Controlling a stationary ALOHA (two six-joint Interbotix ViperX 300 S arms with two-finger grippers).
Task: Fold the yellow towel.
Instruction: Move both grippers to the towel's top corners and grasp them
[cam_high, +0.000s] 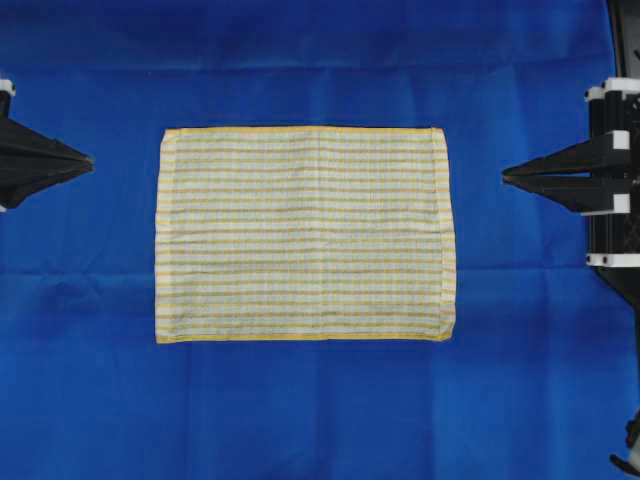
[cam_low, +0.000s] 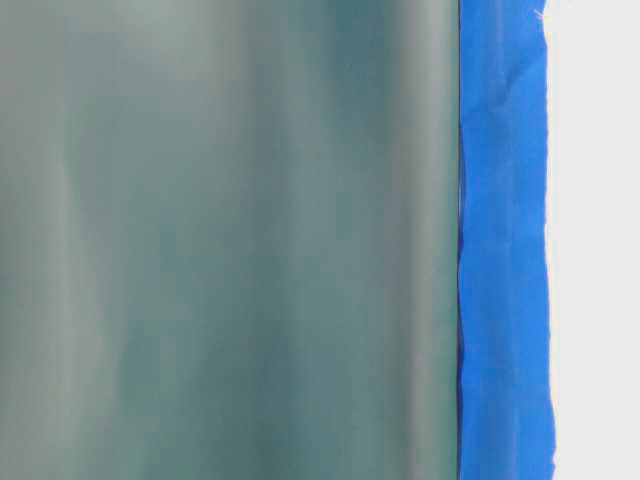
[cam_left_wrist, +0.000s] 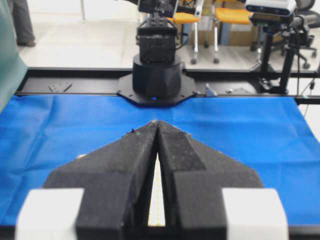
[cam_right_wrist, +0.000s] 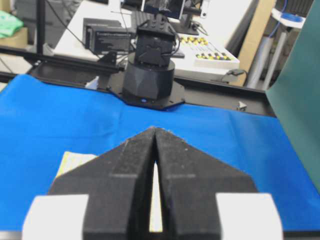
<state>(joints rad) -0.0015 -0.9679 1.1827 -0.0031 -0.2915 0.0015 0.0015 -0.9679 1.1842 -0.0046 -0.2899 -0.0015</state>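
A thin rectangular woven towel, white with fine yellow stripes and yellow hems (cam_high: 305, 234), lies spread flat at the centre of the blue-clothed tabletop (cam_high: 300, 410). The black left gripper (cam_high: 88, 159) waits at 9 o'clock, the right gripper (cam_high: 506, 174) at 3 o'clock — both well apart from the cloth, fingers pressed together, holding nothing.

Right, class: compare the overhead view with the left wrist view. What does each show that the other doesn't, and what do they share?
Only the overhead view shows the whole yellow-striped woven towel lying flat and unfolded, with the shut black left gripper and right gripper off either side of it. Only the left wrist view shows the opposite arm's black round base and the room's orange-seated chairs. Both share the blue table cloth, the left gripper and some towel.
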